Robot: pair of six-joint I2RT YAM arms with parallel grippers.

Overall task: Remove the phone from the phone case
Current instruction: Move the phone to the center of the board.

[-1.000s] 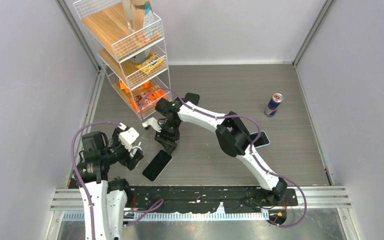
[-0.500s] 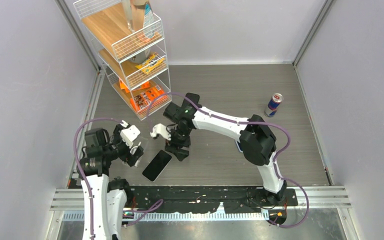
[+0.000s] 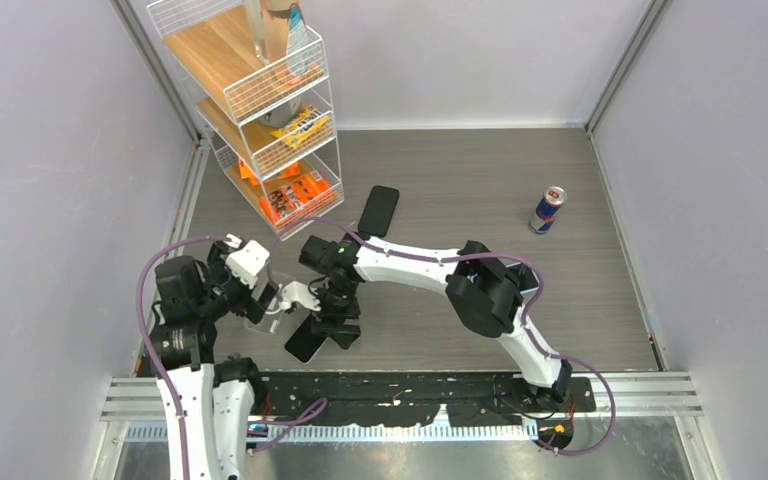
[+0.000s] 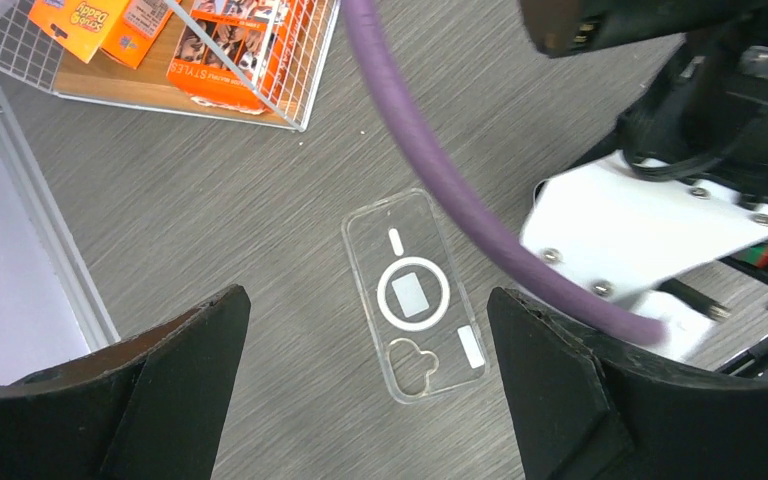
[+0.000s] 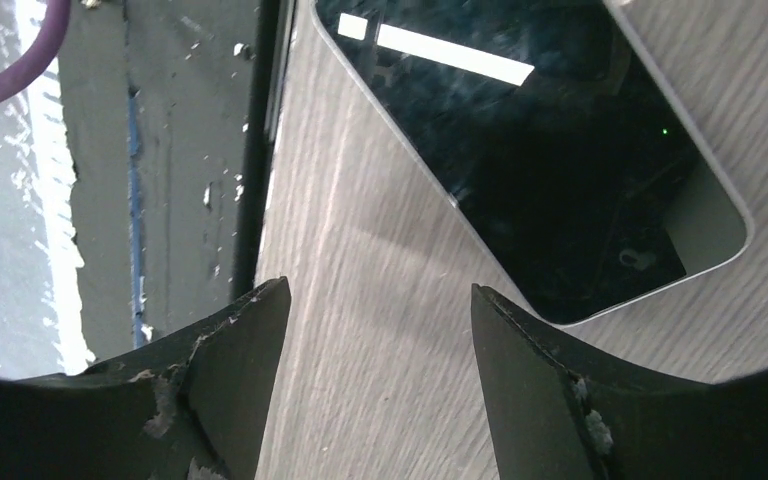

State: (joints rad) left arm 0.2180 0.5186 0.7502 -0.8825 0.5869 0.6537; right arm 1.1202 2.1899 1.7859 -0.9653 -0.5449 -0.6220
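The case (image 4: 415,295) lies flat on the table (image 3: 440,170), clear and empty. Its ring and camera cut-out show through to the wood grain. The left gripper (image 4: 368,305) hangs above it with fingers (image 4: 175,375) spread wide, holding nothing. The phone (image 3: 305,342) lies bare and screen up near the table's near edge, just right of the case and apart from it. The right gripper (image 3: 335,325) sits low over the phone's far end. In its wrist view the pincer (image 5: 375,300) is also spread and empty, with only table between the fingers (image 5: 225,385). There the phone's (image 5: 540,170) rounded corner lies just beyond the right fingertip, whether touching I cannot tell. Farther back lie a black slab (image 3: 378,210) and a can (image 3: 547,209), with a wire rack (image 3: 260,100) of snack packets at the back left.
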